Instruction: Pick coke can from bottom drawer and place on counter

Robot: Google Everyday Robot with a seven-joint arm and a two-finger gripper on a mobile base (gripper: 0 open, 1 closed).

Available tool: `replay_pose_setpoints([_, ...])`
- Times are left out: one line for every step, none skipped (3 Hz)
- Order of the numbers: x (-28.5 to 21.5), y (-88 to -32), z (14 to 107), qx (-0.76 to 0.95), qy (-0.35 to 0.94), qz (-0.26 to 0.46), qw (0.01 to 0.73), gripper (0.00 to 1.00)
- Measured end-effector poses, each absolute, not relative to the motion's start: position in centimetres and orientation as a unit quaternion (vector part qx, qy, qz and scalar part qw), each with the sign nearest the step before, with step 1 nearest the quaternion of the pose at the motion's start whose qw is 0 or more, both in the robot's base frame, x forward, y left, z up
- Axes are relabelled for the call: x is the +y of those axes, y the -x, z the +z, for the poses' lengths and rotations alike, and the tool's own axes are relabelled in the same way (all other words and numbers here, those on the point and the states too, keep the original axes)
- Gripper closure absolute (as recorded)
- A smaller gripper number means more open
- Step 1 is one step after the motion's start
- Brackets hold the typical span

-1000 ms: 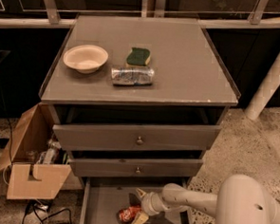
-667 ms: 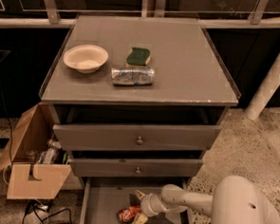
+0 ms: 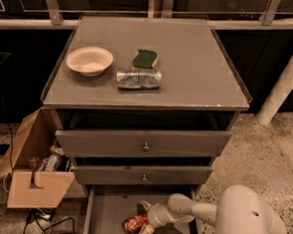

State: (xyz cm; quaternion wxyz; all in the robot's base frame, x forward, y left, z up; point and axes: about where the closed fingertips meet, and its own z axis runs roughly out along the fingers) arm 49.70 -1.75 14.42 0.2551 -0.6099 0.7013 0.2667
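Pale cream, the robot's hand (image 3: 142,219) sits low in the frame, just right of centre, reaching into the bottom drawer (image 3: 110,210). Its fingers (image 3: 145,232) are spread apart, one above and one below the coke can (image 3: 134,222). The red can lies on its side on the drawer's grey floor, between them; I cannot tell whether either finger touches it. The arm (image 3: 200,211) runs right from the hand to the rounded white body (image 3: 247,222) at lower right.

Above the pulled-out bottom drawer, the middle drawer (image 3: 182,176) and top drawer (image 3: 105,144) each stand slightly ajar. On the tabletop (image 3: 194,67), a crinkled silver can (image 3: 139,79) lies just below a green sponge (image 3: 144,59), with a shallow bowl (image 3: 89,61) to their left. An open cardboard box (image 3: 33,181) stands at the cabinet's lower left.
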Motion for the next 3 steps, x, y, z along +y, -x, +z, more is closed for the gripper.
replay_pose_setpoints([-1.88, -49.54, 13.29, 0.707, 0.604, 0.272, 0.248, 0.00])
replay_pose_setpoints([-1.88, -49.55, 13.28, 0.707, 0.604, 0.272, 0.248, 0.19])
replay_pose_setpoints([-1.88, -49.55, 13.28, 0.707, 0.604, 0.272, 0.248, 0.42])
